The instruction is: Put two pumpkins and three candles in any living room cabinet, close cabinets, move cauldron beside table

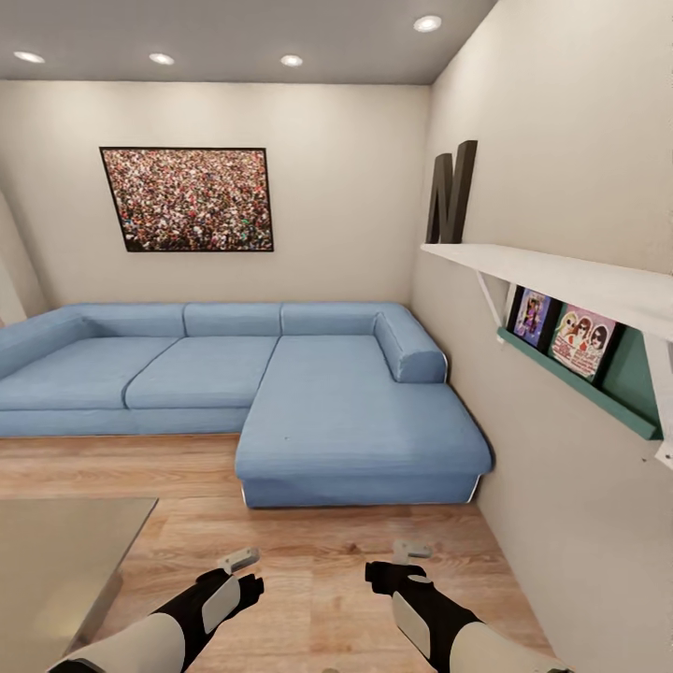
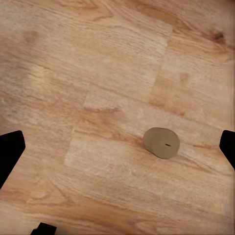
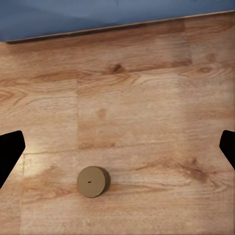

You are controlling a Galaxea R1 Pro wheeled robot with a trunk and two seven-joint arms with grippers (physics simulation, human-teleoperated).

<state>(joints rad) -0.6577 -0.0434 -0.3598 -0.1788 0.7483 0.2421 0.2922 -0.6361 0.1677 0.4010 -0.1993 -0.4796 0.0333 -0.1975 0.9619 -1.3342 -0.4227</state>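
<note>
Blue sofa room, candle on floor in wrist views, both end effectors wide, empty.

A blue L-shaped sofa is filling the far corner of the room, sitting on a wood floor beneath a framed picture. The table is showing its glossy grey corner at lower left. Both arms are reaching forward low, the left gripper and right gripper hanging over bare floor. A white shelf is jutting from the right wall.
</note>
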